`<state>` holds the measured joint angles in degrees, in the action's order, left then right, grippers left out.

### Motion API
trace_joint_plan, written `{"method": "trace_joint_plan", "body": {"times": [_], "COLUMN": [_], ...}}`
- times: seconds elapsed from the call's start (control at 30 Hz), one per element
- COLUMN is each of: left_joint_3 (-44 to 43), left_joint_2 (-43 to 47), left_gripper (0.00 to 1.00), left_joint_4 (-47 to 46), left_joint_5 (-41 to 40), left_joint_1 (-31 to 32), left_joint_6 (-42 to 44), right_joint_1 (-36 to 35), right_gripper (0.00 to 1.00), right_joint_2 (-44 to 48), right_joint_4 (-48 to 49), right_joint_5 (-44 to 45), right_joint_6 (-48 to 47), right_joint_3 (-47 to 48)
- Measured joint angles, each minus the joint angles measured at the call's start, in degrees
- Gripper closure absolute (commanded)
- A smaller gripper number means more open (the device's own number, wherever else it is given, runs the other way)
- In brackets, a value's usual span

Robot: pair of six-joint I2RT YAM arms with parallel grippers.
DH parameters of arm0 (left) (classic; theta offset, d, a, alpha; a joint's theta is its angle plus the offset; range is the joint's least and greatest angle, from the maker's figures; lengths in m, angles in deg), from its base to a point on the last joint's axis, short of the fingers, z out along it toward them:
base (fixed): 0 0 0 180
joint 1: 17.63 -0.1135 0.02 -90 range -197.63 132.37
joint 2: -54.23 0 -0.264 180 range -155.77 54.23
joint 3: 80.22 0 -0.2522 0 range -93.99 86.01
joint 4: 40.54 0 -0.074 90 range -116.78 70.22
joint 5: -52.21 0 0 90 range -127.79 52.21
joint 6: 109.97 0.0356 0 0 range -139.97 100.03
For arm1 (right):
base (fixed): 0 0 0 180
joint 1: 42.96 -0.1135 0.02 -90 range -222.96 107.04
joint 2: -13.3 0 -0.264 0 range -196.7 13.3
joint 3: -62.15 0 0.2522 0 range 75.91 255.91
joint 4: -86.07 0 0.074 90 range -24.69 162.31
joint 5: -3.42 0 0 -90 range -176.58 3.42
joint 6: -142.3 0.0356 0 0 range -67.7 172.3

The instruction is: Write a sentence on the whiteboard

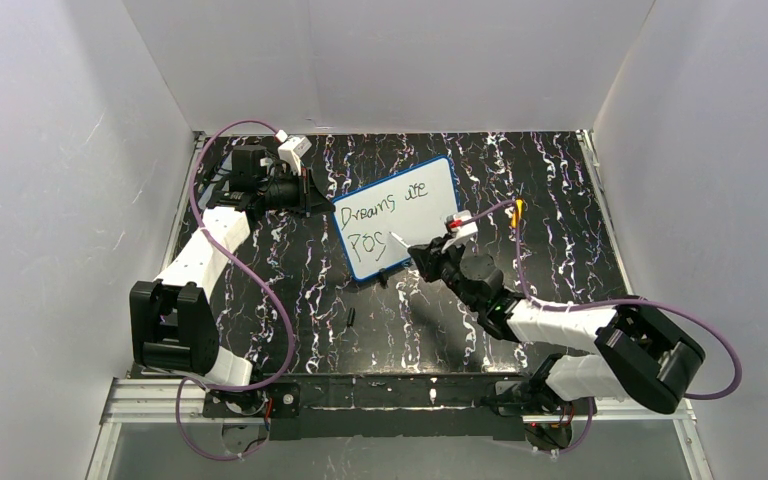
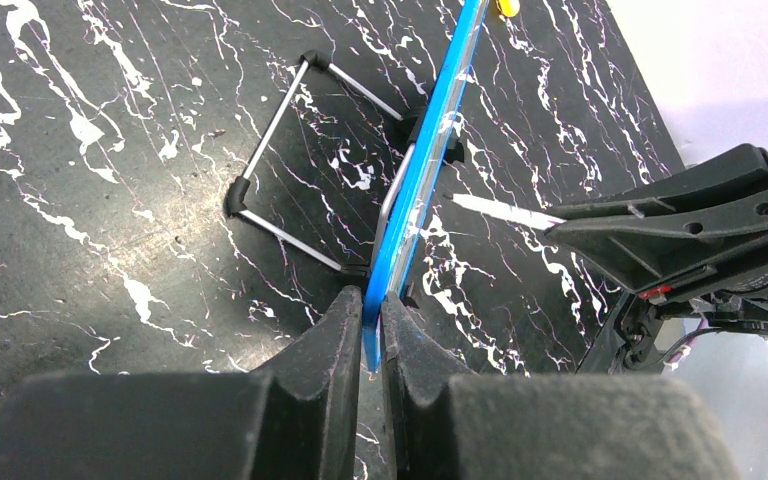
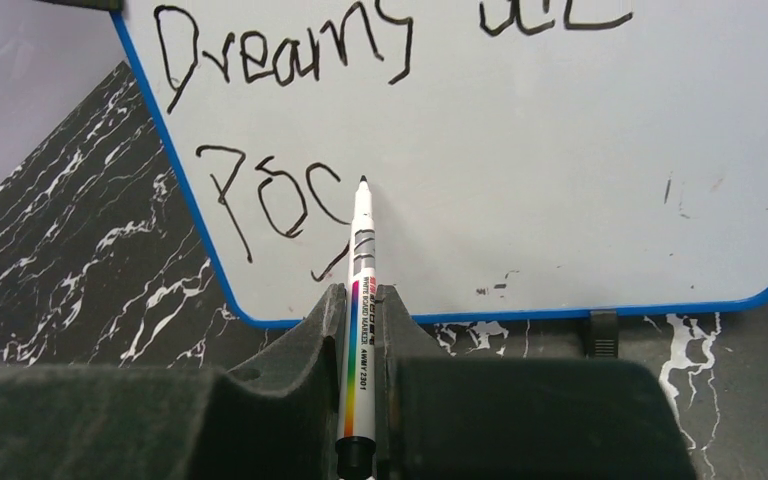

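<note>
The whiteboard (image 1: 426,222) with a blue rim stands tilted on the black marble table. The sentence (image 1: 380,206) reads "Dreams are" in the top row, with "Pos" below it. My left gripper (image 1: 324,200) is shut on the whiteboard's left edge; in the left wrist view its jaws (image 2: 372,318) pinch the blue rim (image 2: 428,170). My right gripper (image 1: 422,254) is shut on a white marker (image 3: 363,262). In the right wrist view the marker's tip sits at the board (image 3: 560,150), just right of "Pos" (image 3: 270,205).
A wire stand (image 2: 278,178) props the board from behind. A small black cap (image 1: 350,320) lies on the table in front of the board. A yellow object (image 1: 517,209) lies right of the board. White walls enclose the table on three sides.
</note>
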<state>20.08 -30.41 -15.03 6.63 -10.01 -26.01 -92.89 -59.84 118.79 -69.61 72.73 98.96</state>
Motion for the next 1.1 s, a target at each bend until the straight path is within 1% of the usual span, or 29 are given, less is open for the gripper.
{"method": "trace_joint_plan", "body": {"times": [0.4,0.77,1.1], "left_joint_3": [0.00,0.00,0.00], "left_joint_2": [0.00,0.00,0.00], "left_gripper": [1.00,1.00,1.00], "left_joint_4": [0.00,0.00,0.00], "left_joint_5": [0.00,0.02,0.00], "left_joint_1": [0.02,0.02,0.02], "left_joint_6": [0.00,0.00,0.00], "right_joint_1": [1.18,1.18,1.18], "right_gripper": [0.99,0.99,0.99], "right_joint_2": [-3.08,-3.08,-1.90], "right_joint_4": [1.68,1.36,-0.66], "right_joint_5": [0.76,-2.16,0.02], "right_joint_6": [-1.60,-0.87,-0.66], "right_joint_3": [1.66,0.22,-1.09]}}
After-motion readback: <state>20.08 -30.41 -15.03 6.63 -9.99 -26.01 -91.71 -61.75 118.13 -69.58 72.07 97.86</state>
